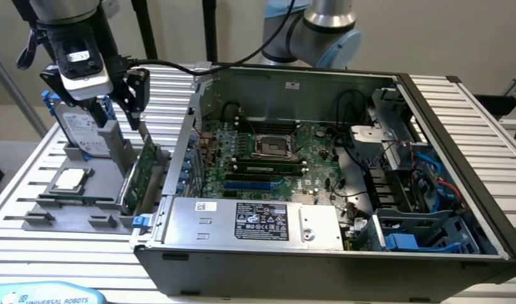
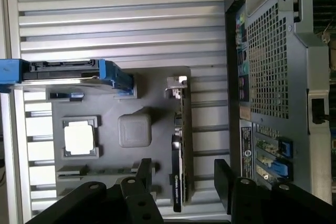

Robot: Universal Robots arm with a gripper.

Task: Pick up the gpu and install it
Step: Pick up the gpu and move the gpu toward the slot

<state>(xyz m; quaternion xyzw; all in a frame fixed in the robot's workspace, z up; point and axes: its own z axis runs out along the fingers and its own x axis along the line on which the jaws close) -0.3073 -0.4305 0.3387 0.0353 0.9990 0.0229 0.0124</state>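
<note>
Clearly the work is at the pick-up step. Nearest to the wrist camera, the gripper (image 2: 182, 167) is spread wide and grasps nothing; its two black fingers (image 2: 223, 179) stand one on each side of the gpu (image 2: 184, 124), with free space on both sides. The gpu is standing on its long edge in a slot of the grey tray (image 2: 157, 98), not yet lifted, and in the exterior view the fingertips hang above its upper edge, apart from it. On the same tray lie the small square chip (image 2: 80, 141) and, further, the hard drive (image 2: 68, 72) with blue rails. Beyond the tray is the open computer case (image 2: 273, 66), just beside the card. By my judgement a good grasp calls for the fingers to be centred over the thin card and to press its two flat faces. The card's lower edge is hidden in the slot, its faces are hardly seen, and the finger bases are cut off.
</note>
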